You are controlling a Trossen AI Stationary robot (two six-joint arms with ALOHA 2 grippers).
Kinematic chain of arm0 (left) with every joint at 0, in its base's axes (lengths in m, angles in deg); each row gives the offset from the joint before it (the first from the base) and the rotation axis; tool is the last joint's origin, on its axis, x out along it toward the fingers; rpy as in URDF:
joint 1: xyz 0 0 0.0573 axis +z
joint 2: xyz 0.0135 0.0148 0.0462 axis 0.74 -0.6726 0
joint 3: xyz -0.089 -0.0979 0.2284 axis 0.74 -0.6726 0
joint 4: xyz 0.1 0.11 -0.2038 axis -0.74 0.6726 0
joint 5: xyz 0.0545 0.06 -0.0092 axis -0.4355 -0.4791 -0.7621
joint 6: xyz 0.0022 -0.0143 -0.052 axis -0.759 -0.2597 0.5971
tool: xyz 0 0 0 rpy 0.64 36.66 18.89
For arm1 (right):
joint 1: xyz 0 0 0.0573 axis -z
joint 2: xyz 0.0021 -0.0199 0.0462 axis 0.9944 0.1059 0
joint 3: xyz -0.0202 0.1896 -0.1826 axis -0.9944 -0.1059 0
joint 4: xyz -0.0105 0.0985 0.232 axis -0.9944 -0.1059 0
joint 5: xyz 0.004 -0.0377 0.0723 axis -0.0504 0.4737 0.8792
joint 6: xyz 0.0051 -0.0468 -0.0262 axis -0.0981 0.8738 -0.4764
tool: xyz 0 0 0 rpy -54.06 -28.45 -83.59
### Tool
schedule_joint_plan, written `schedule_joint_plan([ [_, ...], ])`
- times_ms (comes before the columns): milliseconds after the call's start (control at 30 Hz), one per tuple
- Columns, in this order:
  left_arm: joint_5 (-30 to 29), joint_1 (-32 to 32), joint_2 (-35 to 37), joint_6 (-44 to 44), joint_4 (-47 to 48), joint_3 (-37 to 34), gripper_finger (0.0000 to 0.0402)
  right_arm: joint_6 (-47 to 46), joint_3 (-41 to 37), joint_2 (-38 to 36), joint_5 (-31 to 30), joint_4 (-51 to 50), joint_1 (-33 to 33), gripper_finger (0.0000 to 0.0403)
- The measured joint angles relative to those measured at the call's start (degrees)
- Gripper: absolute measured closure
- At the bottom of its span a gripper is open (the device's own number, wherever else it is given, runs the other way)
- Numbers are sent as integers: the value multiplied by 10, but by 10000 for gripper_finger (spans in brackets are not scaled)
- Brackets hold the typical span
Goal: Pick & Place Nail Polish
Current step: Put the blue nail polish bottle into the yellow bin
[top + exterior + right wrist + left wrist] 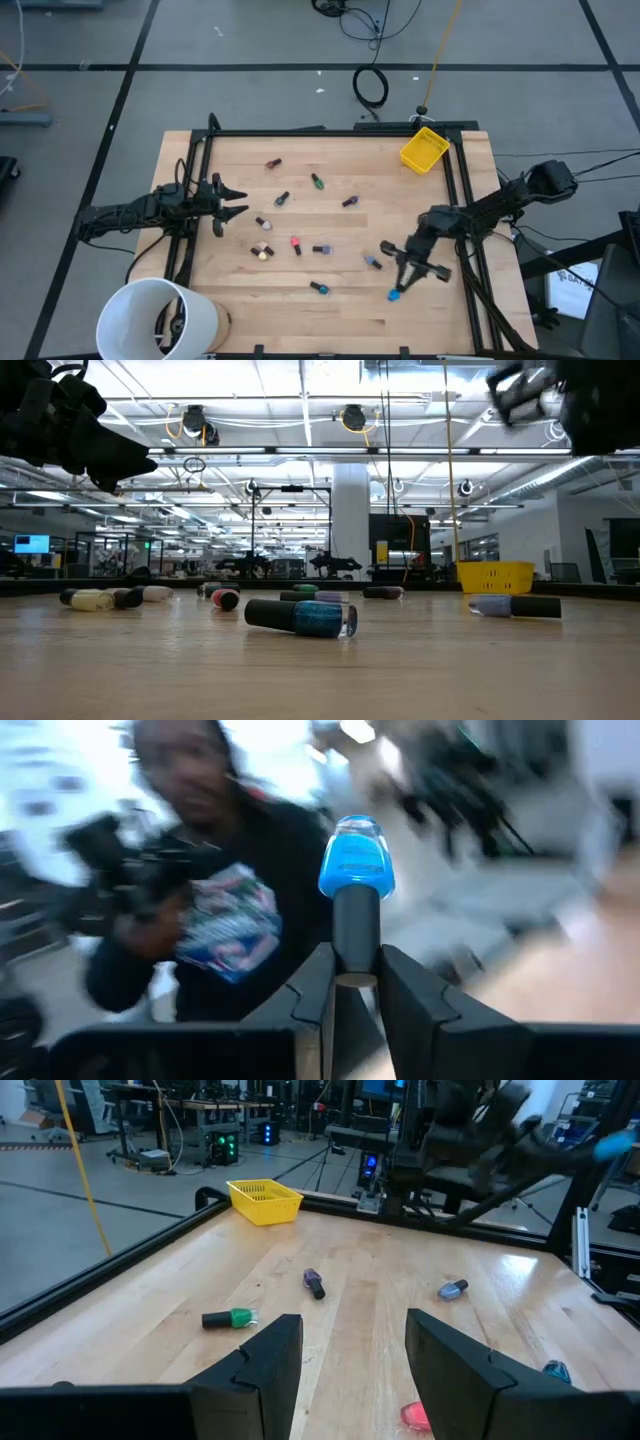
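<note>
Blue bottle: bright blue nail polish bottle clamped by its dark cap in the right gripper, body past the fingertips; high view puts it at, near the worktop's front right.
Right gripper: closed on that cap; arm reaches in over the right rail, wrist bent toward the front edge.
Left gripper: fingers spread apart, nothing between them; raised over the left side, pointing across the worktop.
Other bottles: scattered lying flat mid-worktop, some close together; green one, red one, teal one, purple one.
Writing: none legible on any bottle; print on the shirt of a blurred person unreadable.
Edges: black frame rails along the left, back and right sides; yellow bin at back right corner; white bucket at front left corner.
Open room: bare wood along the front edge.
</note>
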Motion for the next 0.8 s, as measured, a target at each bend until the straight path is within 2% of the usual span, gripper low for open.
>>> schedule_joint_plan([
  [100,0,0,0,0,0,0,224,0,0,0,13,112,-20,356],
  [200,0,0,0,0,0,0,224,1,0,0,-2,225,-42,356],
  [233,0,0,0,0,0,0,224,6,1,-2,-9,234,-49,356],
  [367,0,0,0,0,0,0,224,52,5,-28,-51,232,-79,356],
  [700,-1,0,0,0,-5,0,224,66,4,-33,-66,190,-85,356],
  [800,-1,0,0,0,-5,0,224,67,4,-33,-70,147,-77,356],
])
